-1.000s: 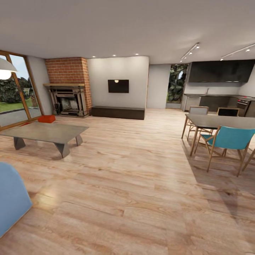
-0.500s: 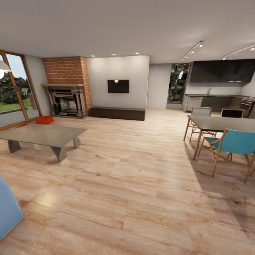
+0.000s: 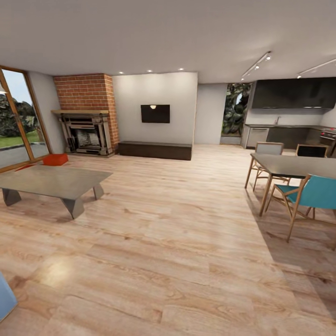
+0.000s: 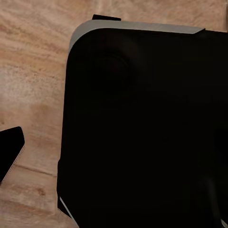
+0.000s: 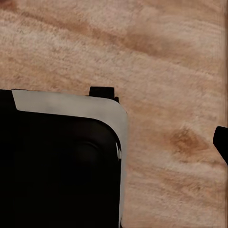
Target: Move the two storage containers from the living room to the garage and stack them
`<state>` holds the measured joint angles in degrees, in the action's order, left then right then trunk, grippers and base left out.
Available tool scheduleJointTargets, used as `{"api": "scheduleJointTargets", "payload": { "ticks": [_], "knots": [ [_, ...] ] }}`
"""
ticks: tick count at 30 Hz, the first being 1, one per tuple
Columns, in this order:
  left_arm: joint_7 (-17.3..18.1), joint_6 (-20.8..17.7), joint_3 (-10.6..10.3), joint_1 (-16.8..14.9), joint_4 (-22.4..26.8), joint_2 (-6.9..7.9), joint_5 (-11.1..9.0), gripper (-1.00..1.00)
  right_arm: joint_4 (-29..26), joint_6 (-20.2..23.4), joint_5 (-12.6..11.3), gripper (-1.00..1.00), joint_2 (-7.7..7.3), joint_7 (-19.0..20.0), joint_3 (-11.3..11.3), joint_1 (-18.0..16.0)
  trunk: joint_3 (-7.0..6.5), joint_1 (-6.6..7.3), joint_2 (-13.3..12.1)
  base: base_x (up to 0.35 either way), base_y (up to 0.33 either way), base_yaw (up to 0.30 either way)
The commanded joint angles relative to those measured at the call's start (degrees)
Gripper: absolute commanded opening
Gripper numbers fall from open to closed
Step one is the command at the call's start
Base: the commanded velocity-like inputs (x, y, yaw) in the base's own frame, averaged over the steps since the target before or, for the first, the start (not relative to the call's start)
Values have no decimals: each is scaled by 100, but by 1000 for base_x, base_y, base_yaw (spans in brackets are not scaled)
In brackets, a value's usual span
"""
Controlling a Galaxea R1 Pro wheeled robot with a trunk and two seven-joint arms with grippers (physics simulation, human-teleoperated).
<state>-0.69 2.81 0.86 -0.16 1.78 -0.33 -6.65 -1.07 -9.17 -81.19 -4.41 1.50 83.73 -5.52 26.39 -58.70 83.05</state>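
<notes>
Storage container, orange-red, sits on the living room's wood-plank floor beyond the grey coffee table, near the brick fireplace. Camera has moved forward since earlier; blue sofa corner nearly gone. Gripper states: cannot tell.

Container behind coffee table

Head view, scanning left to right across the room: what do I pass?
Glass door → orange-red container on the floor → brick fireplace → wall TV → far window with greenery → dining table with a blue chair.
</notes>
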Motion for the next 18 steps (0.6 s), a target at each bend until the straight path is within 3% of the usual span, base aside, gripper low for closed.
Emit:
{"api": "scheduleJointTargets", "payload": {
  "ticks": [1, 18],
  "knots": [
    [-8, 17, 5, -2, -1, -2, -48, 100, -7, -8, -50, 100, -5, 12, 40, -2, 6, -3, 2, 322, 0, 0],
    [-10, 19, -6, -2, 0, -2, -47, 100, -7, 0, -25, 100, 6, -9, 55, -2, 6, -3, 2, 322, 0, 0]
  ]
}}
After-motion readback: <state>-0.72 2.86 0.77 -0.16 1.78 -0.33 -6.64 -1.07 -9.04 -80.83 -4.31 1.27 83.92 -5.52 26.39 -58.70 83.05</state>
